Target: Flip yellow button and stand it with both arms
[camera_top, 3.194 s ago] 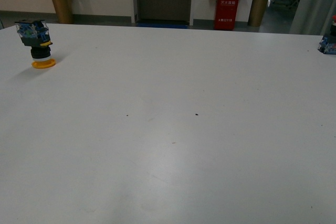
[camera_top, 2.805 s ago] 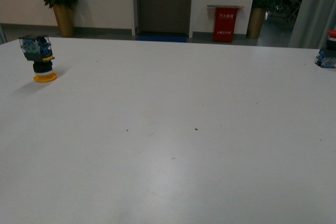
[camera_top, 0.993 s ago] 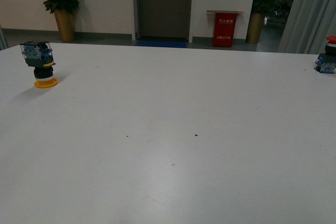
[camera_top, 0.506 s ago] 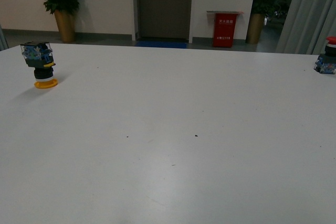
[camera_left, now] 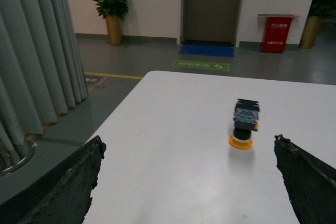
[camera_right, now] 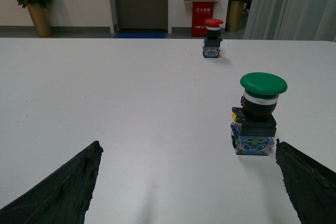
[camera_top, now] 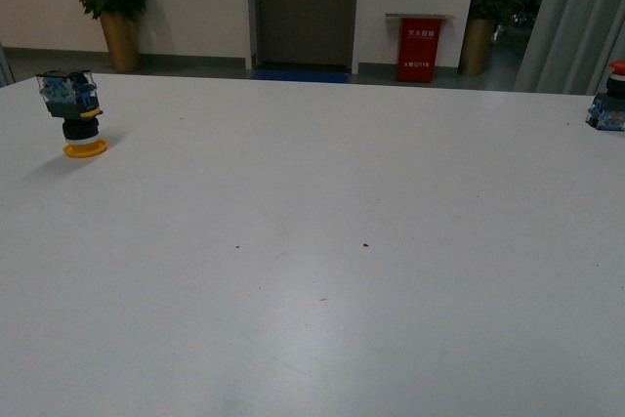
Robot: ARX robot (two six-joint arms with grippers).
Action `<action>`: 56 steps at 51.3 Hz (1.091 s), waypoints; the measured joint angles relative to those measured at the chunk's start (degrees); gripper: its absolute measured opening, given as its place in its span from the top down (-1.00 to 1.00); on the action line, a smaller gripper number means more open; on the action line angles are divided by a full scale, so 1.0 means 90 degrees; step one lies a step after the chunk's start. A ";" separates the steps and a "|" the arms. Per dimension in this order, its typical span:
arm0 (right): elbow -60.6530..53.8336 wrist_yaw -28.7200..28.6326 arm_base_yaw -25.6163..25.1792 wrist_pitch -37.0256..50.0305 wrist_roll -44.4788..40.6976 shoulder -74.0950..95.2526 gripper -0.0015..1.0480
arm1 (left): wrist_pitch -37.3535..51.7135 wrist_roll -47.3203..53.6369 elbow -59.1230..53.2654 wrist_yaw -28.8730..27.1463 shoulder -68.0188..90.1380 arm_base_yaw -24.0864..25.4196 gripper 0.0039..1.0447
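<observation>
White counter (camera_top: 322, 241) bearing all parts. We are holding left hand (camera_left: 189, 145) spread wide, gripping nothing, facing yellow button (camera_left: 244, 124), likely lining up approach. Right hand (camera_right: 188, 148) likewise spread, empty, facing green button (camera_right: 258, 114); red button (camera_right: 212, 38) sitting beyond. Yellow button is standing cap-down, contact block up, near counter's far left corner, so flip is not yet done.

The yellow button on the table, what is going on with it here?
Nothing is held now. The yellow button stands upside down on its cap, near the far left of the white table. The left gripper is open and faces it from a distance. The right gripper is open too, with a green button close in front and a red button farther off.
</observation>
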 joint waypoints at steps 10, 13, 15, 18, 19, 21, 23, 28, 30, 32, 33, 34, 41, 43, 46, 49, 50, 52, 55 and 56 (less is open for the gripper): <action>0.0000 -0.0002 0.0000 0.0000 0.0000 0.0000 -0.86 | 0.0391 0.0165 0.0682 -0.0279 0.1375 0.0034 -0.87; 0.0000 0.0000 0.0000 0.0000 0.0000 0.0000 -0.86 | 0.0374 0.0143 0.0896 -0.0372 0.1719 -0.0165 -0.87; 0.0000 0.0000 0.0000 0.0000 0.0000 0.0000 -0.86 | 0.0364 0.0109 0.0996 -0.0389 0.1889 -0.0279 -0.87; 0.0000 0.0000 0.0000 0.0000 0.0000 0.0000 -0.86 | 0.0345 -0.0061 0.1175 -0.0425 0.2203 -0.0476 -0.87; 0.0000 0.0000 0.0000 0.0000 0.0000 0.0000 -0.86 | 0.0345 -0.0102 0.1224 -0.0440 0.2295 -0.0529 -0.87; 0.0002 -0.0002 0.0000 0.0000 0.0000 0.0000 -0.86 | 0.0369 -0.0311 0.1350 -0.0461 0.2526 -0.0634 -0.87; 0.0000 -0.0002 0.0000 0.0000 0.0000 0.0000 -0.86 | 0.0323 -0.0517 0.1472 -0.0573 0.2715 -0.0704 -0.87; 0.0000 0.0000 0.0000 0.0000 0.0000 0.0000 -0.86 | 0.0277 -0.0937 0.1821 -0.0950 0.3247 -0.0928 -0.87; 0.0000 -0.0002 0.0000 0.0000 0.0000 0.0000 -0.86 | 0.0287 -0.0993 0.1938 -0.1083 0.3446 -0.1027 -0.87; 0.0000 -0.0002 0.0000 0.0000 0.0000 0.0000 -0.86 | 0.0342 -0.0993 0.2016 -0.1236 0.3621 -0.1149 -0.87; 0.0002 -0.0002 0.0000 0.0000 0.0000 0.0000 -0.86 | 0.0357 -0.0981 0.2038 -0.1290 0.3689 -0.1202 -0.87; 0.0000 -0.0002 0.0000 0.0000 0.0000 0.0000 -0.86 | 0.0357 -0.0974 0.2062 -0.1321 0.3752 -0.1256 -0.87; 0.0000 0.0000 0.0000 0.0000 0.0000 0.0000 -0.86 | 0.0396 -0.0797 0.2178 -0.1452 0.4095 -0.1542 -0.87; 0.0000 -0.0002 0.0000 0.0000 0.0000 0.0000 -0.86 | 0.0389 -0.0729 0.2229 -0.1494 0.4187 -0.1617 -0.87; 0.0000 -0.0002 0.0000 0.0000 0.0000 0.0000 -0.86 | 0.0318 -0.0588 0.2346 -0.1591 0.4337 -0.1734 -0.87; 0.0000 0.0000 0.0000 0.0000 0.0000 0.0000 -0.86 | 0.0253 -0.0364 0.2494 -0.1632 0.4503 -0.1853 -0.87; 0.0000 0.0000 -0.0002 0.0000 0.0000 0.0000 -0.86 | 0.0245 -0.0328 0.2521 -0.1642 0.4527 -0.1872 -0.87; 0.0000 0.0000 0.0000 0.0000 0.0000 0.0000 -0.86 | 0.0194 -0.0202 0.2635 -0.1683 0.4624 -0.1938 -0.87; 0.0002 0.0000 0.0000 0.0000 0.0000 0.0000 -0.86 | 0.0151 -0.0083 0.2761 -0.1753 0.4714 -0.1991 -0.87; 0.0000 -0.0002 0.0000 0.0000 0.0000 0.0000 -0.86 | 0.0134 0.0000 0.2829 -0.1785 0.4755 -0.2018 -0.87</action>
